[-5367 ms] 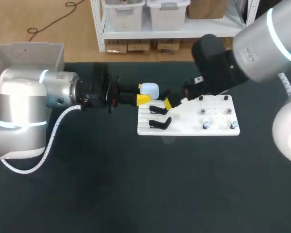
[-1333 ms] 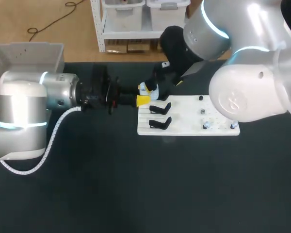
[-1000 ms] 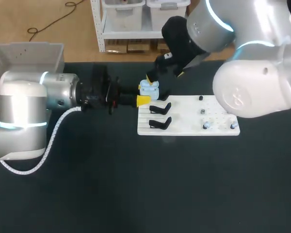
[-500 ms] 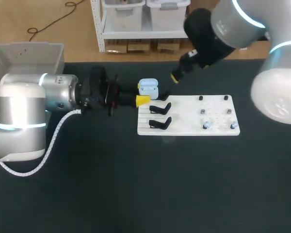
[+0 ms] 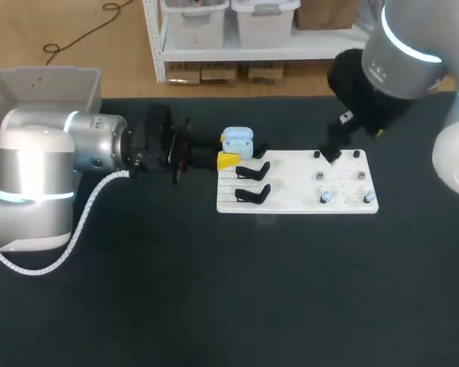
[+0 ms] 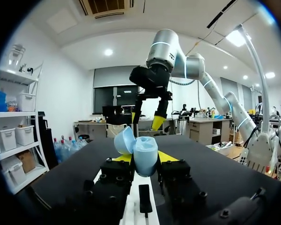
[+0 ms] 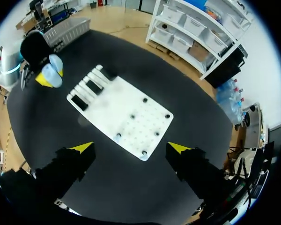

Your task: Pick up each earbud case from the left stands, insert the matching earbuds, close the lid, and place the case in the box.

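Within the left pincer (image 6: 145,158), the earbud case (image 6: 144,150) sits clamped.

Partly hidden
Left arm (image 5: 38,176) covers the box (image 5: 53,86)'s near side; small pieces (image 5: 323,198) on the board (image 5: 291,200) too tiny to identify.

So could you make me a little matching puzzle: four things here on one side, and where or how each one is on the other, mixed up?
Things:
1. case
2. right gripper
3. board
4. box

Descriptions:
a. open and empty
b. white, lying flat on the table
c. held in the left gripper
d. grey, at the far left

Pairs: 1-c, 2-a, 3-b, 4-d.
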{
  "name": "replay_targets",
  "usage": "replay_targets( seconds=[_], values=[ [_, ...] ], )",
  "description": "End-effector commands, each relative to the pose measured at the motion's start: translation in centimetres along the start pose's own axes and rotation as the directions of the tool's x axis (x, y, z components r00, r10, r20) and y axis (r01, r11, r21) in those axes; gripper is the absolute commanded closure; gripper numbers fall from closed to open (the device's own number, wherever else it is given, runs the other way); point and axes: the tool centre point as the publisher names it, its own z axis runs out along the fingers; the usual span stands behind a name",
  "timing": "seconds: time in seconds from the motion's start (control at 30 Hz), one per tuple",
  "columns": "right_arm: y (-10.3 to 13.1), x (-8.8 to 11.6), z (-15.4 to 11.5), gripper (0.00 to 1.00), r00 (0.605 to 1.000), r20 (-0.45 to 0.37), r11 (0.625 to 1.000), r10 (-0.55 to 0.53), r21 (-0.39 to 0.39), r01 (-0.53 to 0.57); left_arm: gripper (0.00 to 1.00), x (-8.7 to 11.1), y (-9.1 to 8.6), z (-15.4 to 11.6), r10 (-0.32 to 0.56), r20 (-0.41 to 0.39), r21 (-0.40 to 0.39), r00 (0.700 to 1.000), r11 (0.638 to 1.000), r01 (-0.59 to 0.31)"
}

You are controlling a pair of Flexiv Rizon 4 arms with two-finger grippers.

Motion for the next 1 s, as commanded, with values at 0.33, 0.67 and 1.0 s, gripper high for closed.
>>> replay_targets(
  seconds=[0.33,0.67,1.0],
  values=[
    [-1.0,4.1,2.8,0.0,0.991,-0.132,0.999,0.018,0.054,-0.011,1.0,0.2,0.1,0.1,-0.014,-0.004,0.003,1.0,1.0,0.014],
    [-1.1,6.3,4.2,0.36,0.98,-0.199,0.999,0.014,0.054,-0.003,1.0,0.2,0.1,0.1,-0.014,-0.004,0.003,1.0,1.0,0.014],
    [-1.0,6.8,6.0,0.39,0.972,-0.233,0.999,0.003,0.046,0.008,1.0,0.2,0.1,0.1,-0.014,-0.004,0.003,1.0,1.0,0.014]
  ],
)
